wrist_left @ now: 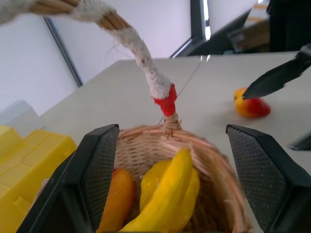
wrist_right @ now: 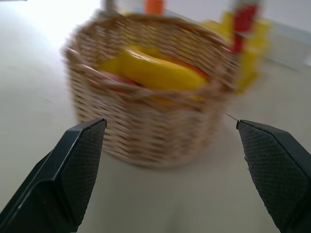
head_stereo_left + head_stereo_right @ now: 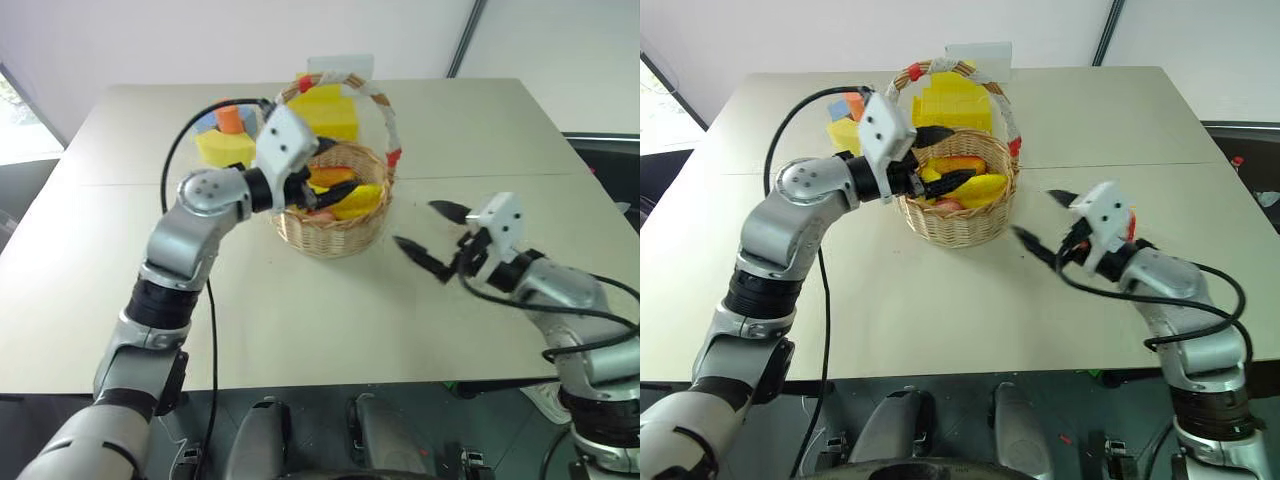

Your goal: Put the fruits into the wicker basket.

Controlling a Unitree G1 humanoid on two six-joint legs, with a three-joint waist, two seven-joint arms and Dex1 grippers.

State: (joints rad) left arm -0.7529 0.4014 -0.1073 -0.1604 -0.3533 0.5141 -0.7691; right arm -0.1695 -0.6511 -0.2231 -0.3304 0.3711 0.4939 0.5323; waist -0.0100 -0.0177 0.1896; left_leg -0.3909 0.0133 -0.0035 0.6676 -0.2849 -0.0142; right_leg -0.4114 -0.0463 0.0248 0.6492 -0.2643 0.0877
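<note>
While the left claw (image 3: 325, 185) gapes over it: round tan wicker basket (image 3: 333, 232) half hides yellow banana (image 1: 167, 194).
Behind basket: yellow foam blocks (image 3: 226, 147), partly blocked.
Right claw (image 3: 432, 236): spread wide, empty.

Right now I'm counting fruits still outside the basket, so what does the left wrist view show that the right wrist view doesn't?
Left wrist view alone: a red-and-yellow fruit lying on the table beyond the wicker basket, with a finger of the right pincer beside it. Right wrist view alone: the basket's whole outer wall and an orange block behind it. Both: the basket, the banana inside it, yellow blocks, and open fingers, the right pincer included.
</note>
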